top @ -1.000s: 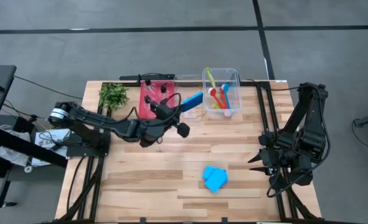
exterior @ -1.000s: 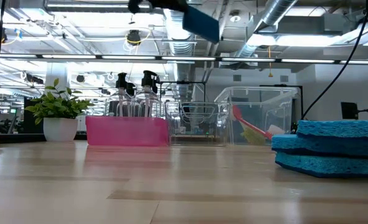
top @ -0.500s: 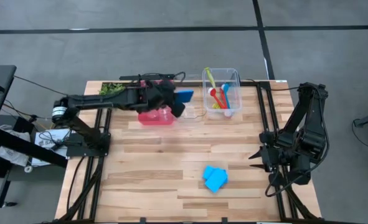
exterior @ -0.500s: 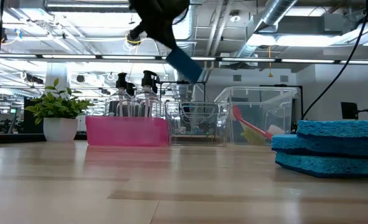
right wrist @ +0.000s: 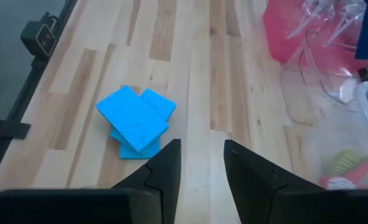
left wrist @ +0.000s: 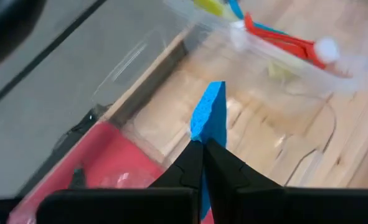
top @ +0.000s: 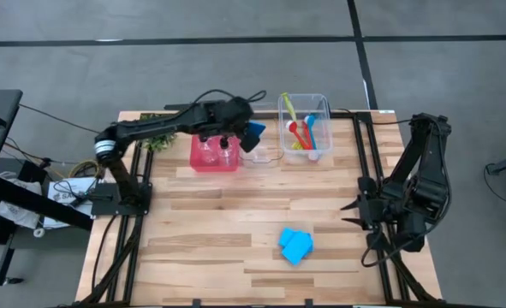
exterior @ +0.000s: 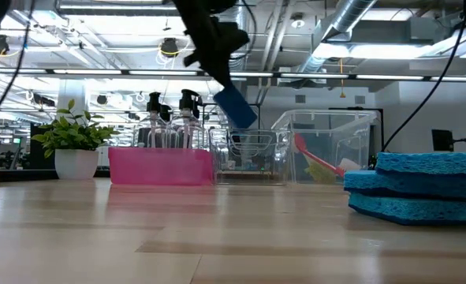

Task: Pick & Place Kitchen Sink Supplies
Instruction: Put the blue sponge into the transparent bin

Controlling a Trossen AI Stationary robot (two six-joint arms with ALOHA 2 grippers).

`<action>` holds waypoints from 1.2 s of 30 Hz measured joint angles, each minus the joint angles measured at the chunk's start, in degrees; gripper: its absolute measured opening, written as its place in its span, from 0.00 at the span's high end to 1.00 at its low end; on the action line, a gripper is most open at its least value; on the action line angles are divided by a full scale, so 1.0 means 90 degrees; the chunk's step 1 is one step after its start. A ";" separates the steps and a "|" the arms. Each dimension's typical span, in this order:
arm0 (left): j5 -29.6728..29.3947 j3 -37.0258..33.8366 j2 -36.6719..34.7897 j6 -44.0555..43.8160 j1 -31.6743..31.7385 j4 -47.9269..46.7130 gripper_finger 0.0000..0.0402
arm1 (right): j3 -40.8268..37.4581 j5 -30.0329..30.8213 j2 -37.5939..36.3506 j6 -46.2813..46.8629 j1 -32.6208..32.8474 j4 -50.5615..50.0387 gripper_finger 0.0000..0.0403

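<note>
The left gripper (top: 246, 137) was clamped tight on one blue sponge (top: 254, 133), which we saw held in the air at the far side of the table (top: 235, 231), over the small clear bin (top: 265, 152) standing between the red bin (top: 214, 152) and the tall clear bin (top: 304, 128). In the left wrist view the sponge (left wrist: 207, 115) stood edge-on between the closed fingers (left wrist: 190, 165), a thin, bright blue slab; from table height it (exterior: 235, 107) hung tilted above the bins.

Nearest us lay the remaining blue sponges (top: 295, 245), stacked askew near the table's front edge. We counted three in the right wrist view (right wrist: 136, 121), the lowest mostly covered by the upper two. The right gripper (top: 353, 208) waited at the table's right edge, its fingers (right wrist: 165, 165) standing partly apart with nothing between them.

Farther back, the red bin held clear bottles with black caps (exterior: 169, 110). We made out two pump tops clearly from table height; from above the left arm covered part of the bin, so we could not give a full count. The tall clear bin held the long-handled utensils (top: 302, 130): red, blue and yellow-green handles showed, but they overlapped and we could not count them. The leafy green plant (top: 154, 135) at the far left corner was largely hidden beneath the arm from above.
</note>
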 joint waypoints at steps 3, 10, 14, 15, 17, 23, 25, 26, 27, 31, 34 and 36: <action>0.0012 0.0751 0.0499 0.0363 0.0011 -0.0526 0.98 | 0.0000 -0.0005 0.0000 0.0000 -0.0099 0.0000 0.71; 0.0302 0.1854 0.1229 0.1325 0.0217 -0.1234 0.98 | 0.0000 -0.0023 0.0000 -0.0002 -0.0169 -0.0033 0.71; 0.0333 0.1920 0.1353 0.1858 0.0243 -0.1521 0.98 | 0.0000 -0.0027 0.0000 0.0000 -0.0167 -0.0269 0.71; 0.0331 0.1914 0.1356 0.2000 0.0243 -0.1569 0.98 | 0.0000 -0.0023 0.0000 0.0000 -0.0167 -0.0323 0.71; 0.0343 0.1871 0.1351 0.2246 0.0232 -0.1565 0.98 | 0.0000 -0.0015 0.0000 0.0000 -0.0203 -0.0366 0.71; 0.0798 0.1857 0.1290 0.2997 0.0144 -0.1588 0.98 | 0.0000 -0.0022 0.0000 0.0002 -0.0373 -0.0337 0.71; 0.0906 0.1857 0.1297 0.3222 0.0099 -0.1597 0.98 | 0.0000 -0.0019 0.0000 0.0066 -0.0463 -0.0335 0.71; 0.1027 0.1857 0.1298 0.3334 0.0084 -0.1600 0.98 | 0.0000 -0.0011 0.0000 0.0184 -0.0520 -0.0335 0.71; 0.1146 0.1857 0.1298 0.3426 0.0073 -0.1599 0.98 | 0.0000 0.0011 0.0000 0.0340 -0.0581 -0.0335 0.71; 0.1485 0.1857 0.1298 0.3809 0.0080 -0.1608 0.98 | 0.0000 0.0020 0.0000 0.0996 -0.0834 -0.0331 0.71; 0.1494 0.1857 0.1298 0.4241 0.0097 -0.1755 0.98 | 0.0000 0.0019 0.0001 0.1495 -0.1034 -0.0330 0.71; 0.1523 0.1790 0.1298 0.4373 0.0100 -0.1734 0.98 | 0.0000 -0.0007 0.0007 0.1721 -0.1142 -0.0330 0.71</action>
